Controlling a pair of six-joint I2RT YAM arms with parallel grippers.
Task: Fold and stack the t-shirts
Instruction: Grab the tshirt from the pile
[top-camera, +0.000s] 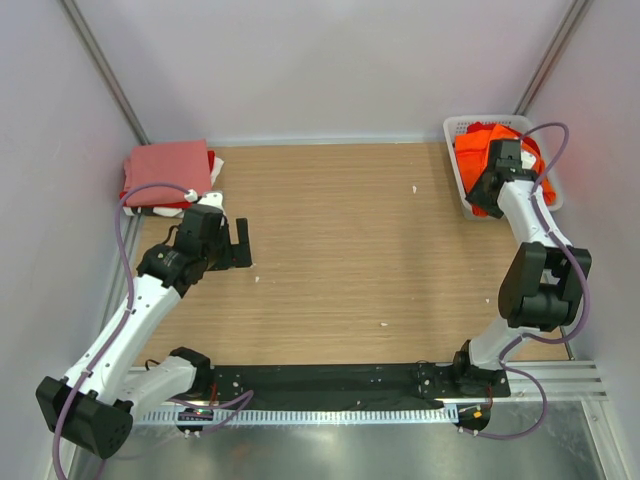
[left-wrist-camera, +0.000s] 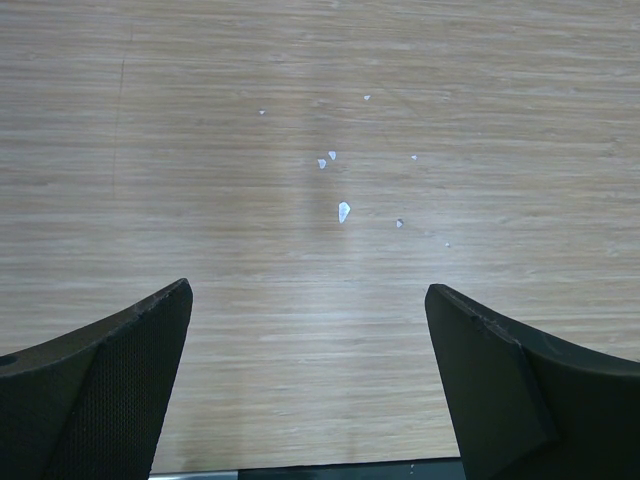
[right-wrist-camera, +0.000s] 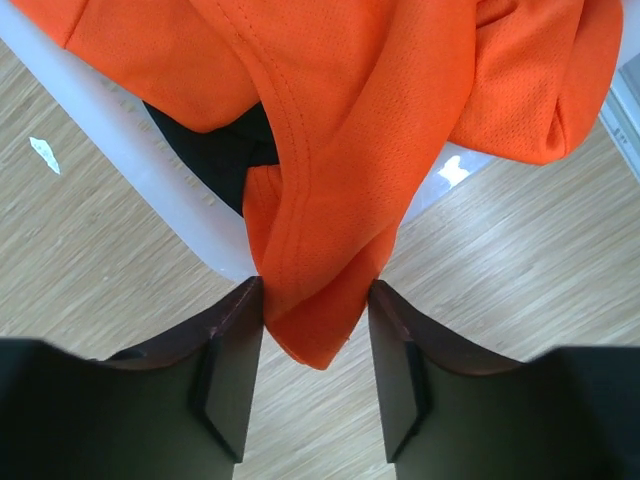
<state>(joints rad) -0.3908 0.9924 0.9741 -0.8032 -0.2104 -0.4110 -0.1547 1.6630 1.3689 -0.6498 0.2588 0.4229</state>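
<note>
Over the desk (top-camera: 340, 230) at left, the left tool (left-wrist-camera: 308, 290) hangs, jaws wide apart. Farther right, the right tool (right-wrist-camera: 315, 290) is closing on a fold of the orange t-shirt (right-wrist-camera: 370, 110) draped over the white basket (right-wrist-camera: 170, 190). Far left lies the salmon-pink t-shirt (top-camera: 168, 165), folded.

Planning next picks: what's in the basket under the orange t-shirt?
Black and red cloth shows beneath the orange t-shirt, inside the white basket. The orange t-shirt covers the rest, so anything else below cannot be seen.
</note>
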